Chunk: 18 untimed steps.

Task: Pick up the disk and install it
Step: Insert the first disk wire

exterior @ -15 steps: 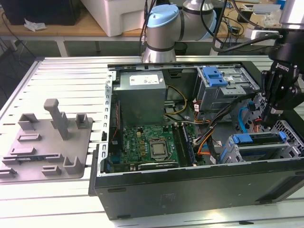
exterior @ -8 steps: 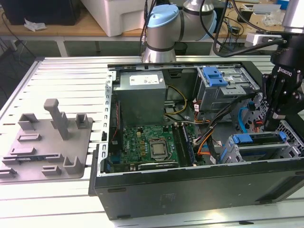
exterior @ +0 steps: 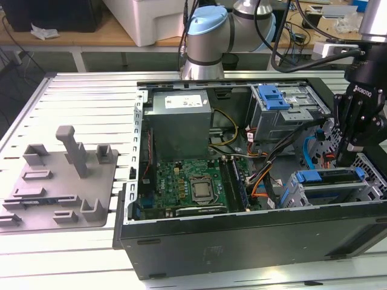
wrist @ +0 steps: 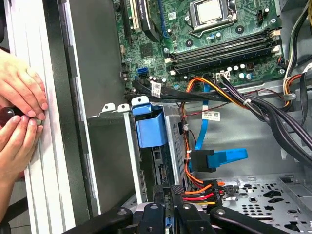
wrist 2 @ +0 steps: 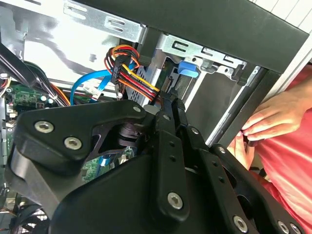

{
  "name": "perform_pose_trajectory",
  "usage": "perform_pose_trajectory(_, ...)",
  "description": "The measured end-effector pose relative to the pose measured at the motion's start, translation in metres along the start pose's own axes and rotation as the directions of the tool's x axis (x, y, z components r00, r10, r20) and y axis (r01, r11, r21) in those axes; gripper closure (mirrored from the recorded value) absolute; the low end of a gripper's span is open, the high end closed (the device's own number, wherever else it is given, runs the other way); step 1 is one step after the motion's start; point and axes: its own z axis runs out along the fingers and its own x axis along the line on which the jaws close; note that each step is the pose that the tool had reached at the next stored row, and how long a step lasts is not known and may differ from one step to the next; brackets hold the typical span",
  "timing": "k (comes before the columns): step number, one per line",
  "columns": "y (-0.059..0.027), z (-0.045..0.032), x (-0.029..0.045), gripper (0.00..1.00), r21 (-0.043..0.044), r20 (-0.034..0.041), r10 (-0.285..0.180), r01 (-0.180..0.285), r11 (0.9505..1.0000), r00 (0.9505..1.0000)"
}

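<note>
The disk stands on edge in the lower drive cage at the exterior view's right, its blue carrier frame showing along the top. In the first wrist view I see the disk edge-on in the cage, with its blue tab toward the case wall. My gripper hangs right above the disk's end near the cables. Its fingers are nearly shut, with the tips close to the disk's connector end. Whether they touch it I cannot tell. The second wrist view has the gripper pointing at the cage.
The open computer case holds a motherboard, a power supply and an upper grey cage with a blue latch. Loose power cables and a blue data cable lie beside the cage. A person's hands rest at the case edge.
</note>
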Motion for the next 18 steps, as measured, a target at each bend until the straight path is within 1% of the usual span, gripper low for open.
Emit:
perform_pose_trajectory(3,0.0,0.0,0.0,0.84,0.0011,0.0,-0.003,0.003,1.0,1.0)
perform_pose_trajectory(9,0.0,0.0001,0.0,0.84,0.0078,0.0002,-0.023,0.023,0.9997,0.9997)
perform_pose_trajectory(12,0.0,0.0003,0.0,0.84,0.0128,0.0003,-0.038,0.038,0.9992,0.9993)
perform_pose_trajectory(15,0.0028,0.0009,0.0002,0.84,0.0206,0.0002,-0.061,0.061,0.9979,0.9981)
perform_pose_trajectory(18,0.0032,0.0014,0.0,0.84,0.0278,-0.0001,-0.083,0.083,0.9962,0.9966)
